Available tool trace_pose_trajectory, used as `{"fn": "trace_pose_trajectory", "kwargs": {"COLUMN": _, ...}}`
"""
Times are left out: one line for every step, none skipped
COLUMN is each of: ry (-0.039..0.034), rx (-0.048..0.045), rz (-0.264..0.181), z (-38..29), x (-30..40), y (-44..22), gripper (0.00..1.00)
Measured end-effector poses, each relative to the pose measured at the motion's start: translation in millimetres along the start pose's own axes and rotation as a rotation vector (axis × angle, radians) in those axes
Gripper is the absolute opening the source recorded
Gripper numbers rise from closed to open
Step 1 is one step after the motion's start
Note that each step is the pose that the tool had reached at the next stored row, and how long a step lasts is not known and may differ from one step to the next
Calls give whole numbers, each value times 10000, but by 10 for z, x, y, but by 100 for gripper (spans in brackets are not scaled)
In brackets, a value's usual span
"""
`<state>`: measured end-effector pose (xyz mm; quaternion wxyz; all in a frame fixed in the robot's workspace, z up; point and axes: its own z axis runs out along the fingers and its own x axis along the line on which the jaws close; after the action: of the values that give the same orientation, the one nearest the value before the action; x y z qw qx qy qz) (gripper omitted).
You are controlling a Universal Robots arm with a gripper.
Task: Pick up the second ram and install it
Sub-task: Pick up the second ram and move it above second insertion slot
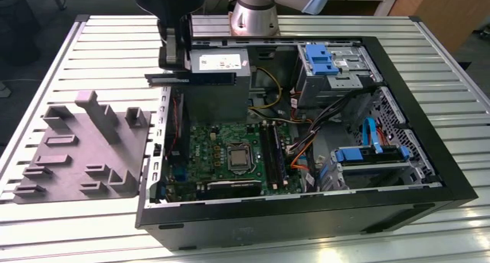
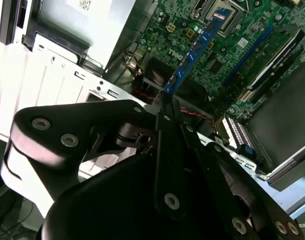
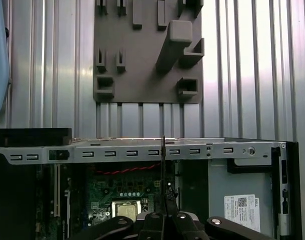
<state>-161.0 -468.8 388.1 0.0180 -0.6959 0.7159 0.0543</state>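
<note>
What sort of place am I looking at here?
Probably a robotics lab or test workshop: a robot arm reaches over an open computer case on a slatted metal table, its tool gripping a memory stick.

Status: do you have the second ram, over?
End effector shut on ram. Ram above case edge by power supply, not seated. Cables beside slots.

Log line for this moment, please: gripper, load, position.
gripper: shut on ram stick | load: held clear of motherboard, not seated | position: above computer case wall, beside power supply
</note>
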Motion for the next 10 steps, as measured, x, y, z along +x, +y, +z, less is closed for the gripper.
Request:
{"fn": "trace_pose_trajectory", "kwargs": {"ry": 8, "rx": 0, "rz": -2, "z": 2, "x": -4, "y": -14, "gripper": 12}}
{"fn": "trace_pose_trajectory", "kwargs": {"ry": 15, "rx": 0, "rz": -4, "z": 3, "x": -8, "y": -30, "gripper": 12}}
{"fn": "trace_pose_trajectory", "kwargs": {"ry": 20, "rx": 0, "rz": -5, "z": 5, "x": -12, "y": -46, "gripper": 12}}
{"fn": "trace_pose_trajectory", "kwargs": {"ry": 25, "rx": 0, "rz": -5, "z": 6, "x": -16, "y": -62, "gripper": 12}}
{"fn": "trace_pose_trajectory", "kwargs": {"ry": 31, "rx": 0, "rz": -7, "z": 7, "x": -20, "y": -80, "gripper": 12}}
{"fn": "trace_pose_trajectory", "kwargs": {"ry": 36, "rx": 0, "rz": -8, "z": 9, "x": -23, "y": -98, "gripper": 12}}
{"fn": "trace_pose_trajectory", "kwargs": {"ry": 39, "rx": 0, "rz": -9, "z": 10, "x": -26, "y": -116, "gripper": 12}}
{"fn": "trace_pose_trajectory", "kwargs": {"ry": 44, "rx": 0, "rz": -9, "z": 12, "x": -30, "y": -137, "gripper": 12}}
{"fn": "trace_pose_trajectory", "kwargs": {"ry": 51, "rx": -1, "rz": -9, "z": 13, "x": -32, "y": -157, "gripper": 12}}
{"fn": "trace_pose_trajectory", "kwargs": {"ry": 63, "rx": -1, "rz": -9, "z": 15, "x": -34, "y": -180, "gripper": 12}}
